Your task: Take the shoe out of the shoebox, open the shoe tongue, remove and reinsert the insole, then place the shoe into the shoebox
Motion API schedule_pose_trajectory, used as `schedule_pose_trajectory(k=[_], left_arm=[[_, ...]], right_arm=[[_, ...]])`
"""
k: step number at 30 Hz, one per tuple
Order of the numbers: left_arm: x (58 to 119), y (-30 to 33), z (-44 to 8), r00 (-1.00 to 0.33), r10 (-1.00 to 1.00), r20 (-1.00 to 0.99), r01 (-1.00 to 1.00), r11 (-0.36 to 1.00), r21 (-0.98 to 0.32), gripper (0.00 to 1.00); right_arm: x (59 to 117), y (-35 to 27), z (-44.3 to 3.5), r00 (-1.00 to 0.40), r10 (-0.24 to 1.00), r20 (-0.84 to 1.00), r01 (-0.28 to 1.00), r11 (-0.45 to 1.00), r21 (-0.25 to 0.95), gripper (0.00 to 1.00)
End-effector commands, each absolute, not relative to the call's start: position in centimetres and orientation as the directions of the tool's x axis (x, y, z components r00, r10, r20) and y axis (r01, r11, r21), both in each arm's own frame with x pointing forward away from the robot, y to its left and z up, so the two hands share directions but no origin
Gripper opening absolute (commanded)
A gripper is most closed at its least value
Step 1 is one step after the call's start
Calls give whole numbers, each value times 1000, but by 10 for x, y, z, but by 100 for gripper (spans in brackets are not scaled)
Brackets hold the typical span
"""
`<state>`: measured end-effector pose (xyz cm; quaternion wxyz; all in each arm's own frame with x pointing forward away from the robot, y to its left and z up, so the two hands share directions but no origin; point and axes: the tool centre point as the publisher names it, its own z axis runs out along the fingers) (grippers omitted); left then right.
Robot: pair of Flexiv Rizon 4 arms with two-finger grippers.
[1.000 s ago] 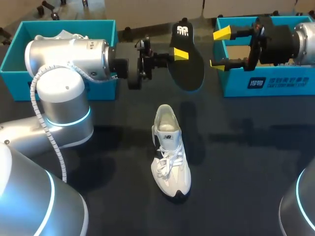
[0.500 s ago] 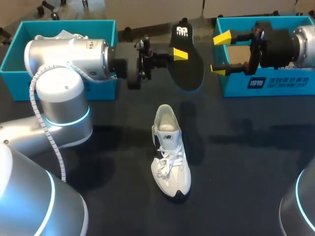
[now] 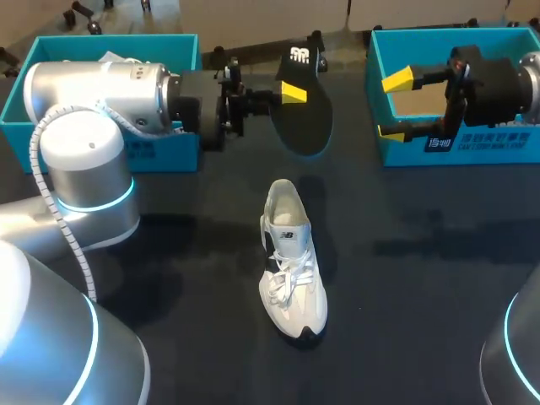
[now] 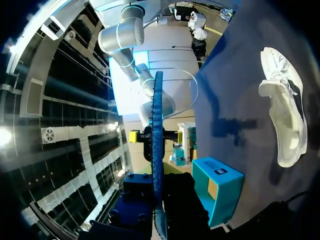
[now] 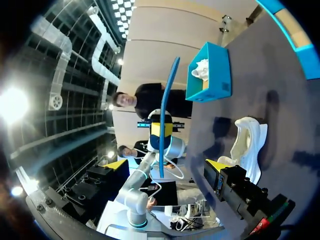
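Note:
A white sneaker (image 3: 292,257) lies on the dark table's middle, toe toward the front. Above and behind it my left gripper (image 3: 291,91) is shut on a black insole (image 3: 305,118), held up in the air on edge. In the left wrist view the insole (image 4: 157,145) shows edge-on as a thin blue strip running out from between the fingers, with the sneaker (image 4: 284,120) off to one side. My right gripper (image 3: 393,105) stands open and holds nothing, in front of the right teal shoebox (image 3: 460,143). From the right wrist, the insole (image 5: 168,112) stands ahead between the wide-set fingertips (image 5: 216,164), and the sneaker (image 5: 248,142) lies beside it.
A second teal box (image 3: 29,84) with white paper in it stands at the back left, partly behind my left arm. The same box (image 5: 209,80) is seen far ahead in the right wrist view. Bare dark tabletop (image 3: 422,295) surrounds the sneaker.
My left arm has drawn the insole a little to the left. The right gripper has pulled back to the right, away from the insole, still open.

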<state>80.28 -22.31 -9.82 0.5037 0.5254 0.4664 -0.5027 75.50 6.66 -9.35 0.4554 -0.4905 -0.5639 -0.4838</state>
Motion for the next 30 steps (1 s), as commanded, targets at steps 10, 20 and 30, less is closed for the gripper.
schedule_pose_trajectory(k=[10,20,30], left_arm=[[798,-203,-96,31,-33,-999,998,-50,33,0],[789,-201,-85,-393,104,-914,919,14,-394,0],[785,-199,-93,-836,194,-514,528,27,-849,0]], right_arm=[[742,47,-95,-67,120,990,997,-20,69,100],[742,47,-95,-67,120,990,997,-20,69,100],[742,47,-95,-67,120,990,997,-20,69,100]])
